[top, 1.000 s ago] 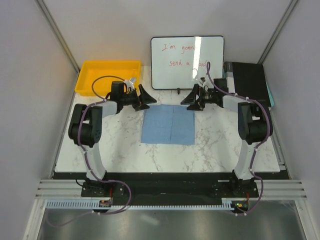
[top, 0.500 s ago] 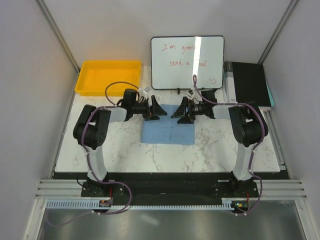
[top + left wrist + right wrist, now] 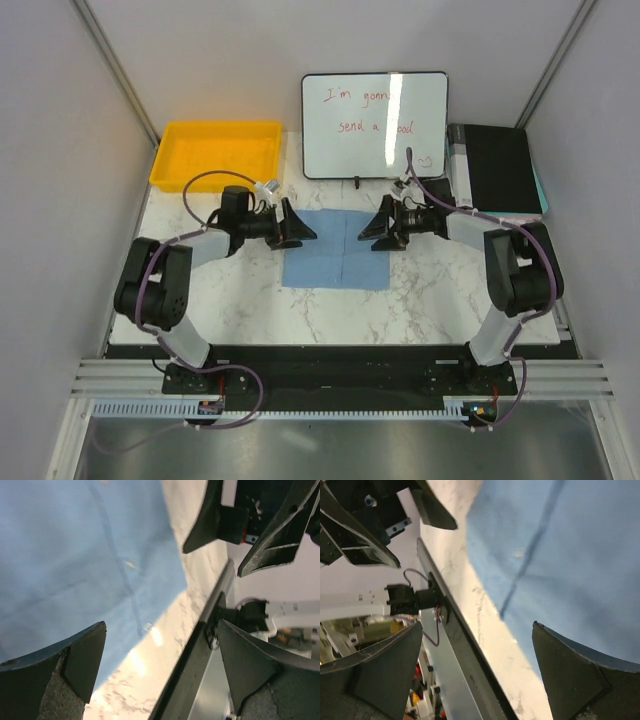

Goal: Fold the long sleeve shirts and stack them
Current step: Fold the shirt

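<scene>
As the light blue button-up shirt (image 3: pixel 335 250) lay folded flat at the middle of the marble table (image 3: pixel 240 300), between the left gripper (image 3: pixel 298 224) and the right gripper (image 3: pixel 377 224), both sets of jaws were seen spread wide and empty. The thin cloth was judged light and limp, best pinched through all layers at opposite edges.

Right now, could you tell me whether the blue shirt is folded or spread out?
Folded: the shirt lies as a flat rectangle, with no sleeves or collar showing.

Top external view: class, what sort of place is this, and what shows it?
Probably a robotics lab cell: two arms bolted at a marble-patterned table, partition walls, a handwritten whiteboard behind a folded blue shirt.
</scene>
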### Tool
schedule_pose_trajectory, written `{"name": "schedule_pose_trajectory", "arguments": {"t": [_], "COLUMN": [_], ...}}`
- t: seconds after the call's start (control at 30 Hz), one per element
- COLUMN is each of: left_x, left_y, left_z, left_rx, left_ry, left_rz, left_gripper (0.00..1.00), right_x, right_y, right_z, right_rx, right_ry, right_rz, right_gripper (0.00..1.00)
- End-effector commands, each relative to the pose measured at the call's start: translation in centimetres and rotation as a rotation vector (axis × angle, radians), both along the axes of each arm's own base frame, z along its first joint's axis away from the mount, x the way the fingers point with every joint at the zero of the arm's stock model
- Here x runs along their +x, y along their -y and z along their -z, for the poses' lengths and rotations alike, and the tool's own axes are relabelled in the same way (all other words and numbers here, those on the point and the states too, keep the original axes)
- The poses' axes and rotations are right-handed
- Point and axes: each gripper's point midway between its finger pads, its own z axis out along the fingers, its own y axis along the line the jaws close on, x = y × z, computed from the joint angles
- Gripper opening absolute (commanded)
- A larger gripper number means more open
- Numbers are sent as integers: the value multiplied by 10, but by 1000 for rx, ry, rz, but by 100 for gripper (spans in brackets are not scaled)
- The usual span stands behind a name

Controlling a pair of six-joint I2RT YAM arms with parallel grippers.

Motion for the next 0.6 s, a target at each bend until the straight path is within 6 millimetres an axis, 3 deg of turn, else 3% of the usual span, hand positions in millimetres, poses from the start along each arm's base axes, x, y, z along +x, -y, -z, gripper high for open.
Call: {"name": "schedule_pose_trajectory", "arguments": {"t": [0.0, 0.03, 0.1, 0.13, 0.17, 0.23, 0.3, 0.4, 0.47, 0.53, 0.57], "left_x": [-52, -57, -64, -60, -60, -53, -49, -46, -52, -53, -59], "left_y": [39, 44, 49, 52, 52, 51, 43, 22, 12, 5, 2], "left_z": [-32, -28, -10, -11, 4, 15, 35, 54, 56, 39, 33], "left_rx": [-72, -83, -92, -118, -108, -91, -65, -38, -19, -22, -16], "left_ry": [133, 105, 42, 39, -1, -7, -54, -114, -138, -63, -66], "left_rz": [190, 195, 189, 176, 167, 151, 129, 74, 76, 102, 116], "left_gripper": [99, 99, 99, 99, 99, 99, 98, 97, 96, 96, 96], "right_x": [-40, -39, -51, -55, -57, -64, -71, -75, -71, -75, -71], "right_y": [-43, -49, -52, -51, -50, -45, -37, -15, -2, 5, 7], "right_z": [-41, -41, -13, -2, 8, 34, 60, 80, 76, 66, 50], "right_rx": [68, 86, 64, 57, 44, 6, -42, -74, -88, -90, -83], "right_ry": [83, 109, 32, 4, 11, -38, -79, -161, -147, -140, -87], "right_rz": [-95, -98, -117, -121, -135, -150, -173, -151, -141, -146, -146], "right_gripper": [98, 98, 98, 98, 98, 98, 98, 98, 98, 98, 98]}}
